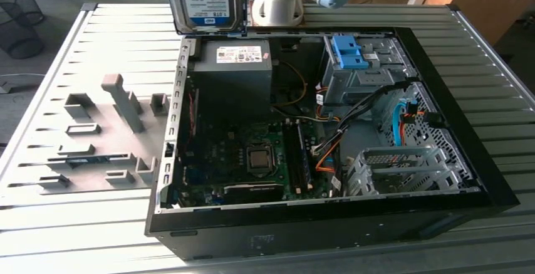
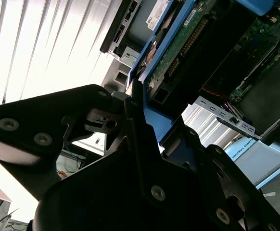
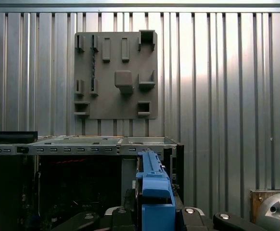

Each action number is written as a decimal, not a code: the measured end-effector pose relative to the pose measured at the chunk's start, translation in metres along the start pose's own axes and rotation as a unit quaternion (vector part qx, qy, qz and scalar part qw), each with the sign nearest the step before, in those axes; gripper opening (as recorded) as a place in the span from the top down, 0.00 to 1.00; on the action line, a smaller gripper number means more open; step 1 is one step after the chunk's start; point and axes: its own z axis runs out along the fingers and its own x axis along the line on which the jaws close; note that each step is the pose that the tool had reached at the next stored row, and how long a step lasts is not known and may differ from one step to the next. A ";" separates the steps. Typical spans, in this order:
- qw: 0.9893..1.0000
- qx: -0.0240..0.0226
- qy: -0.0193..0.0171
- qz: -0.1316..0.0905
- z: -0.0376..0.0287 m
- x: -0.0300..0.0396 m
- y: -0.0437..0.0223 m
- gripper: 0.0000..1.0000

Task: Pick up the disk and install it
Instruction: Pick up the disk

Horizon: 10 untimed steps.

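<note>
The disk (image 1: 207, 1), a silver drive with a white-and-blue label in a blue carrier, hangs upright above the far edge of the open computer case (image 1: 334, 211), toward the exterior view's left. In the second wrist view my gripper (image 2: 145, 118) is shut on the carrier's blue rim, and the disk's (image 2: 188, 43) green circuit-board side shows beyond the black fingers (image 2: 130, 106). In the first wrist view the carrier's blue edge (image 3: 154, 190) stands between the gripper's (image 3: 154, 214) two black fingers.
Inside the case lie a motherboard (image 1: 250, 155), a power supply (image 1: 234, 67), a drive bay with a fixed blue bracket (image 1: 347, 51) and a metal drive cage (image 1: 401, 167). A grey fixture plate (image 1: 100, 130) lies on the ribbed metal table (image 1: 50, 224). The arm's base (image 1: 280, 4) stands behind the case.
</note>
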 end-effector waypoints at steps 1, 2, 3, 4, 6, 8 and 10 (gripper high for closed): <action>1.000 0.000 0.000 0.000 0.0000 0.0000 0.0000 0.64; 1.000 0.000 0.000 0.000 0.0000 0.0000 0.0000 0.64; 1.000 0.000 0.000 0.000 0.0000 0.0000 0.0000 0.64; 1.000 0.000 0.000 0.000 0.0000 0.0000 0.0000 0.64; 1.000 0.000 0.000 0.000 0.0000 0.0000 -0.0001 0.64; 1.000 0.000 0.000 0.000 0.0000 0.0000 -0.0001 0.64; 1.000 0.000 0.000 0.000 0.0000 0.0000 -0.0001 0.64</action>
